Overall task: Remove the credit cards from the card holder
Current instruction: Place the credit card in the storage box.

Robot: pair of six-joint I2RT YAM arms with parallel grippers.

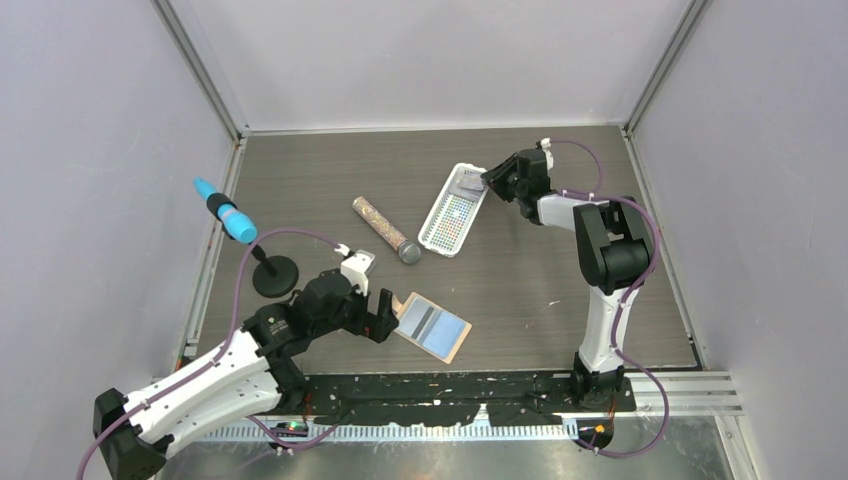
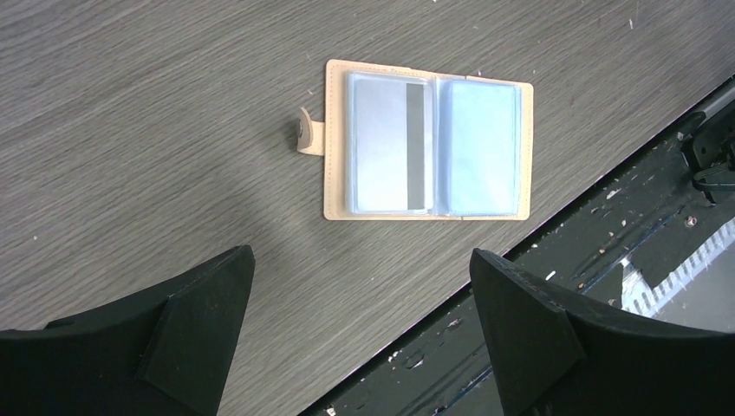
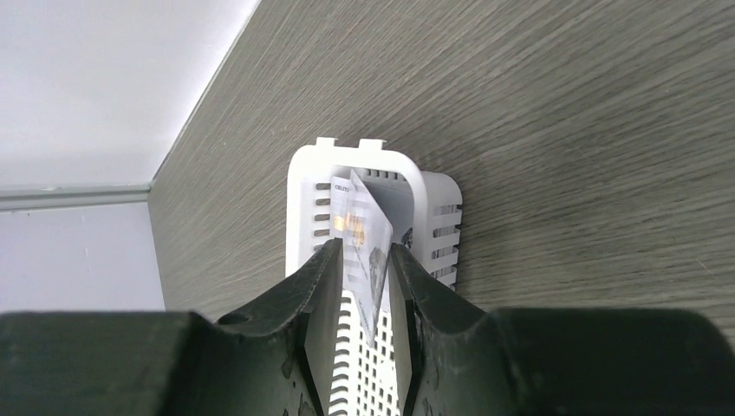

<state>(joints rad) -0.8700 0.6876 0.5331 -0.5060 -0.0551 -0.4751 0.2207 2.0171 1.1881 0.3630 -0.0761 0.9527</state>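
Note:
The tan card holder (image 1: 445, 340) lies open on the table near the front edge; it also shows in the left wrist view (image 2: 334, 139). A pale credit card with a dark stripe (image 2: 390, 143) sits in its left pocket; the right pocket (image 2: 481, 147) looks pale blue. My left gripper (image 2: 361, 254) is open and empty, just left of the holder (image 1: 388, 318). My right gripper (image 1: 490, 180) hovers over the far end of the white basket. Its jaws stand slightly apart with another credit card (image 3: 360, 221) leaning tilted between them, above the basket floor.
The white slotted basket (image 1: 450, 225) lies at the back centre; its rim shows in the right wrist view (image 3: 303, 199). A glittery tube (image 1: 385, 230) lies left of it. A blue microphone on a black stand (image 1: 275, 275) rises at the left. The black front rail (image 2: 555, 295) borders the table.

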